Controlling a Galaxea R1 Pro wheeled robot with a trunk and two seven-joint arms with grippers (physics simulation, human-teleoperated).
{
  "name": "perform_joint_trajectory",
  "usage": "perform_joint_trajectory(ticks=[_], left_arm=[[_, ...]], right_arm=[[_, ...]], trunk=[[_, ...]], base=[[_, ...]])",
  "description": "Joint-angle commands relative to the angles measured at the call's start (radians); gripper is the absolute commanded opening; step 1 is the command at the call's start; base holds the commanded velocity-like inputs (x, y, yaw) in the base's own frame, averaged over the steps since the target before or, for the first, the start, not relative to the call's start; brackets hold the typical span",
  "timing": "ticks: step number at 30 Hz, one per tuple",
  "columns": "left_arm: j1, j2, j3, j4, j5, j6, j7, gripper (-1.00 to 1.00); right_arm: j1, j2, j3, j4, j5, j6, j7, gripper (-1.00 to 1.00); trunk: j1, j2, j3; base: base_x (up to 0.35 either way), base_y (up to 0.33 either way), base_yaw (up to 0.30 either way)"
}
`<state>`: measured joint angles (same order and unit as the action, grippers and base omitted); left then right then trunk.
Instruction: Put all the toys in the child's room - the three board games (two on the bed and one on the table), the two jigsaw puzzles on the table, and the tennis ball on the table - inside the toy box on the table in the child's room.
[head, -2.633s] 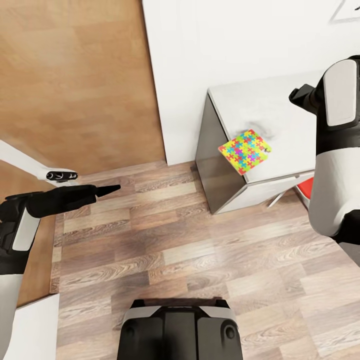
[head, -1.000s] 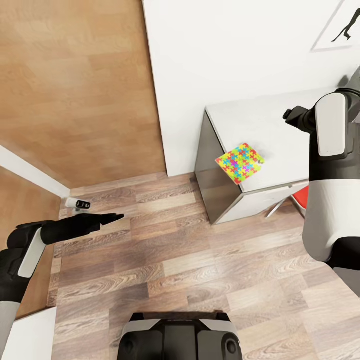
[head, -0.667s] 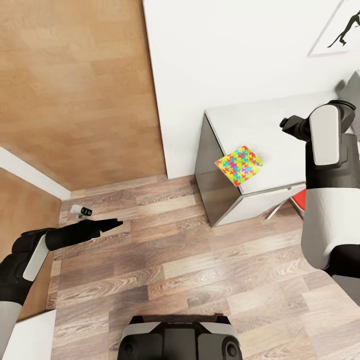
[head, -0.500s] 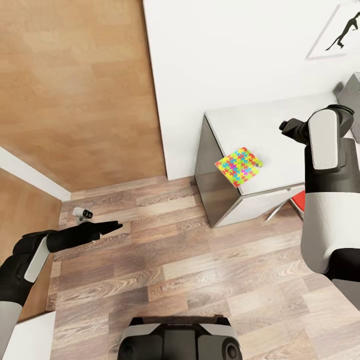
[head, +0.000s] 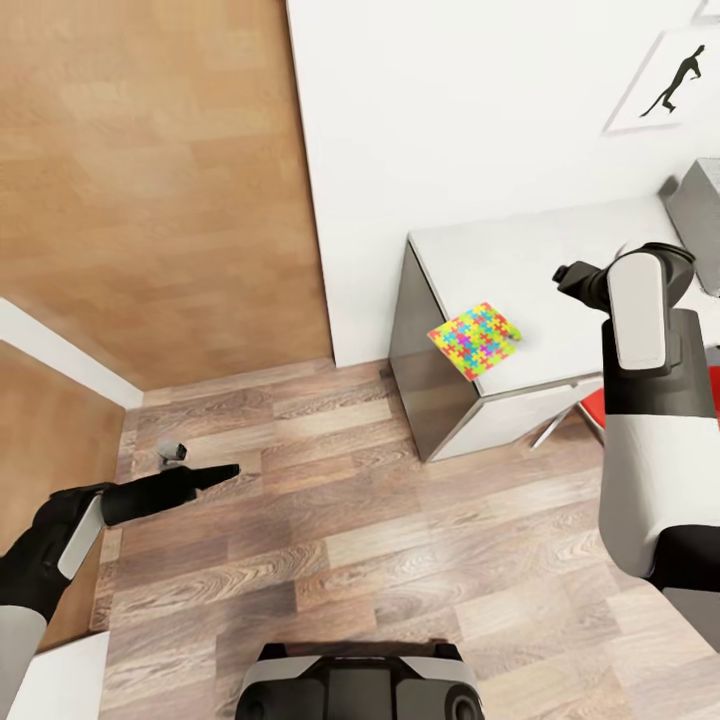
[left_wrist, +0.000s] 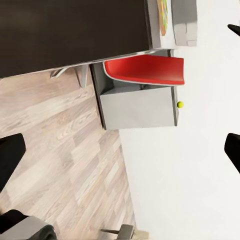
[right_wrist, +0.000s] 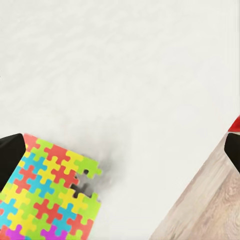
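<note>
One jigsaw puzzle (head: 473, 339) flat at the white worktop's (head: 520, 255) front corner. Toy box (head: 700, 205) at its far end. Right jaws (right_wrist: 120, 150) wide above the worktop, empty; left jaws (left_wrist: 120, 145) wide, empty.

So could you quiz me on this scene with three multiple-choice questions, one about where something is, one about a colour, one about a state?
1. Where does the jigsaw puzzle lie?
A. On the floor
B. On the table, near its front corner
C. On the red chair

2. What colour is the chair seat tucked under the table?
A. Red
B. Blue
C. Black

3. How does the right gripper stand?
A. Shut on the puzzle
B. Shut on a ball
C. Open, holding nothing

Answers:
1 B, the head view shows the coloured mat flat on the white top beside the corner.
2 A, the left wrist view shows a red seat.
3 C, the right wrist view shows its fingertips far apart above the white top.
</note>
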<state>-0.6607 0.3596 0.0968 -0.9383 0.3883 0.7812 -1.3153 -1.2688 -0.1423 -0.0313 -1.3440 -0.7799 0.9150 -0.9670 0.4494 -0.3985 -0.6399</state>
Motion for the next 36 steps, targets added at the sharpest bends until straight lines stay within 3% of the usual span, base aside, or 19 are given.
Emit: perform_joint_trajectory(ticks=[1,15,22,36], left_arm=[[0.000,0.001,-0.001,0.009,0.001,-0.003,0.009,1.00],[0.001,0.000,-0.005,0.073,-0.010,-0.029,0.044,1.00],[0.010,-0.003,-0.006,0.088,-0.089,-0.030,0.045,1.00],[0.012,-0.004,-0.005,0.089,-0.110,-0.028,0.053,1.00]], right_arm=[[0.002,0.000,-0.004,-0.004,-0.010,0.004,-0.010,1.00],[0.012,0.004,-0.027,-0.012,-0.010,0.004,-0.011,1.00],[0.026,0.008,-0.051,-0.013,-0.010,0.005,-0.011,1.00],[0.041,0.021,-0.058,-0.014,-0.010,0.005,-0.012,1.00]], trunk=[[0.001,-0.002,0.000],[0.001,-0.002,0.024],[0.001,-0.002,0.035],[0.001,-0.002,0.058]], base=[[0.000,0.000,0.000],[0.000,0.000,0.000],[0.000,0.000,0.000],[0.000,0.000,0.000]])
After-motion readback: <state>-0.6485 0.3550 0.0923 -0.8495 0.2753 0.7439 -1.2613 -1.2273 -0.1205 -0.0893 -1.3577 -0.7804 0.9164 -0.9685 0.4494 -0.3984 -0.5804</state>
